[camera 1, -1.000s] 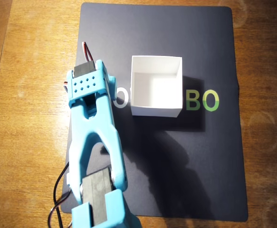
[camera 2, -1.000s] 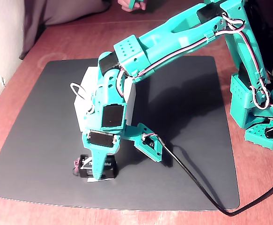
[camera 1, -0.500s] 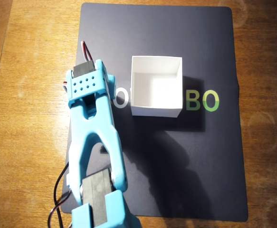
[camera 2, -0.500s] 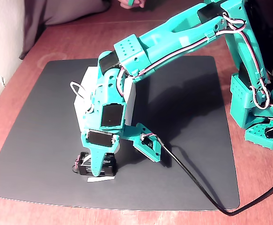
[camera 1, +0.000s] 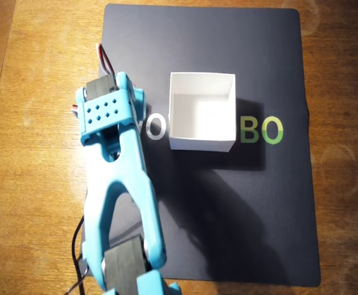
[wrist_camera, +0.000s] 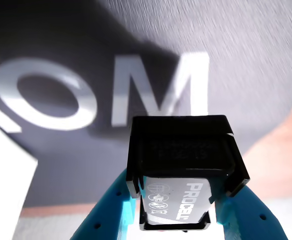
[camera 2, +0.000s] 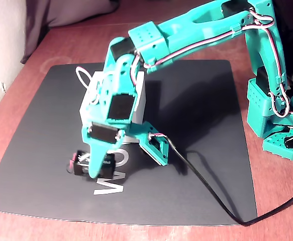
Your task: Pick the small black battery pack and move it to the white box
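The grasp step is in hand: in the wrist view the pack (wrist_camera: 183, 170) is clamped between the end effector (wrist_camera: 181, 212) fingers, low over the mat (wrist_camera: 246, 60). Next, a lift and a carry to the box (camera 1: 201, 110) are called for. The overhead view hides the pack; the fixed view shows it at the mat's near left.

The table (camera 1: 37, 184) looks like varnished wood, its grain showing under a faint sheen. The dark mat (camera 1: 258, 215) on it is matt, finely textured in the wrist view, with smooth printed letters. The white box (camera 1: 202, 142) looks like matt plastic or card. The arm (camera 2: 196, 35) is smooth turquoise plastic. The battery pack (wrist_camera: 183, 165) is black plastic holding a glossy labelled cell.
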`<action>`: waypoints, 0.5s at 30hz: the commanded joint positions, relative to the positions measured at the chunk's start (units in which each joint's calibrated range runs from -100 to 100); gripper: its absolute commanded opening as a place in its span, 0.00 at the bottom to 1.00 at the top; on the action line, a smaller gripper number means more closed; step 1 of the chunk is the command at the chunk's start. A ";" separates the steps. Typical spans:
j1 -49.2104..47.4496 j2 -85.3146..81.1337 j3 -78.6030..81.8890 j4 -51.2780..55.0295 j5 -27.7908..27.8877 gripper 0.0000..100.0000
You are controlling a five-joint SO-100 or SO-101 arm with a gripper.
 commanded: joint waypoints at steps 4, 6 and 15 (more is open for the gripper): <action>-1.01 -11.35 -1.32 -0.22 0.13 0.10; -0.78 -13.89 -1.32 -0.66 -0.08 0.10; 8.37 -26.17 -0.42 -0.22 -13.45 0.10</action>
